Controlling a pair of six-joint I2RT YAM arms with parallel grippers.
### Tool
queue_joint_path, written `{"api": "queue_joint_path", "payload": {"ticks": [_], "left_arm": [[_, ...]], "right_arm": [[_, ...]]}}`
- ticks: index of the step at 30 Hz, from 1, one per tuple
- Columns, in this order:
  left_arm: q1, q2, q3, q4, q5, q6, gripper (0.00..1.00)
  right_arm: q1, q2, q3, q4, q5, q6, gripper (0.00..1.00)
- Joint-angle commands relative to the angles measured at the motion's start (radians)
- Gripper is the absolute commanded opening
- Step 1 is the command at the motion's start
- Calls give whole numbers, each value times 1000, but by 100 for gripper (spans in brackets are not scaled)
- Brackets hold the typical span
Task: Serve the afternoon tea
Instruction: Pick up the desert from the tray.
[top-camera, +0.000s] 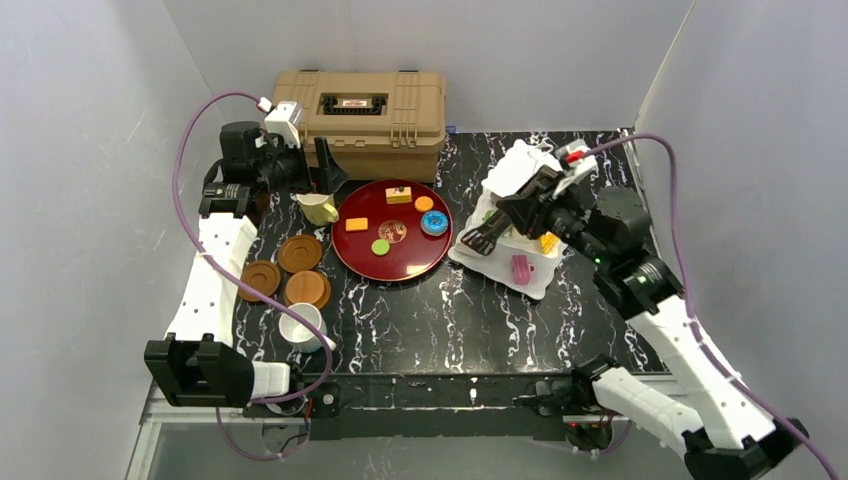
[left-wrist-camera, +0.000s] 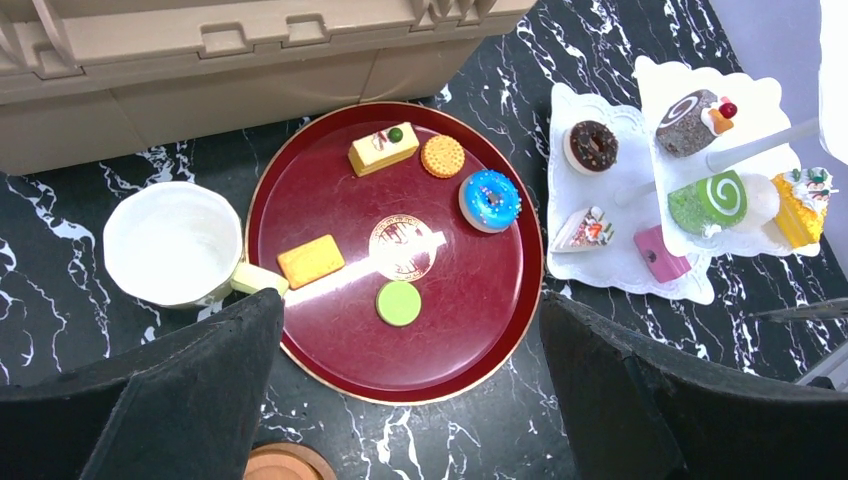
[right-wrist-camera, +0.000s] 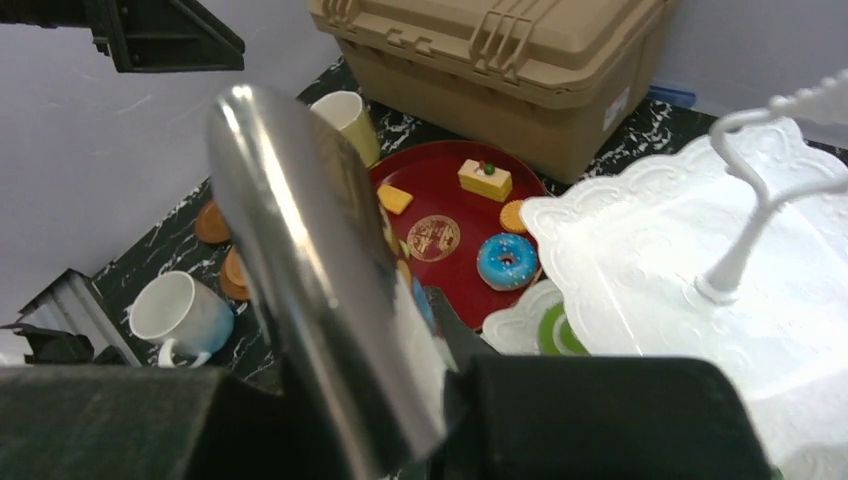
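Note:
The white tiered stand (top-camera: 540, 283) at the right holds a chocolate doughnut (left-wrist-camera: 591, 146), a green roll (left-wrist-camera: 708, 202), a yellow cake (left-wrist-camera: 797, 206) and a pink piece (top-camera: 520, 268). A blue doughnut (top-camera: 434, 222), a yellow cake (top-camera: 399, 195), an orange biscuit (top-camera: 424, 203), an orange bar (top-camera: 356, 224) and a green disc (top-camera: 380, 246) lie on the dark-red tray (top-camera: 412, 268). My left gripper (left-wrist-camera: 410, 400) is open, high above the tray's back-left rim, beside the pale-yellow mug (top-camera: 318, 208). My right gripper (right-wrist-camera: 440, 390) is shut on a shiny metal utensil (right-wrist-camera: 310, 260) over the stand's left edge.
A tan plastic case (top-camera: 360, 110) stands shut at the back. Three brown saucers (top-camera: 300, 252) lie left of the tray, with the white mug (top-camera: 302, 325) in front of them. Grey walls close in both sides.

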Motion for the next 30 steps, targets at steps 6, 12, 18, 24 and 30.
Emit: {"api": "queue_joint_path", "payload": {"ticks": [6,12,18,24,30], "left_arm": [[7,12,26,-28,-15,1,98],[7,29,34,-28,-45,0,98],[15,75,50,-23,-76,-2,98],[22,94,54,-5,-63,-12,98],[25,88,31,3,-56,-6,98]], "right_arm": [[326,351,124,331,282,-113,20],[357,651,307,434,417,-154,27],[357,945,511,479,509,-188,35],[363,1064,609,462,622,-189,34],[410,1024,546,422,777,-227,33]]}}
